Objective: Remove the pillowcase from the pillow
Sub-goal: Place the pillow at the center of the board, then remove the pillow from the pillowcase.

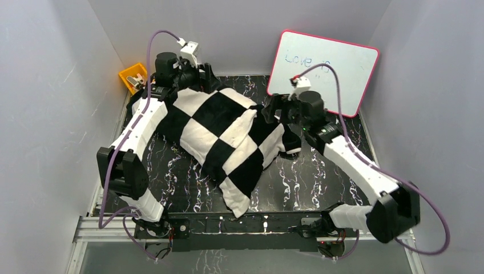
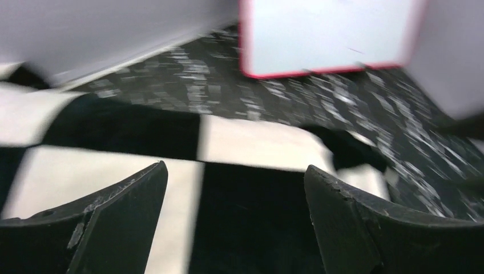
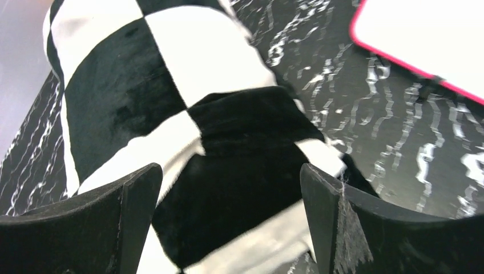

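Note:
The black-and-white checkered pillowcase (image 1: 222, 137) lies bulging across the middle of the table, with one floppy corner hanging toward the near edge. The pillow is hidden; no plain white cushion shows. My left gripper (image 1: 200, 77) hovers over the far left end of the pillowcase (image 2: 171, 171). In the left wrist view this gripper (image 2: 235, 166) is open, with only fabric below the gap. My right gripper (image 1: 273, 109) is at the right end of the pillowcase (image 3: 171, 74). It (image 3: 231, 166) stands open above a folded black-and-white edge, gripping nothing.
A whiteboard with a pink rim (image 1: 322, 68) leans against the back wall at the right. A yellow bin (image 1: 132, 77) sits in the far left corner. Grey walls enclose the black marbled table (image 1: 319, 177) on three sides.

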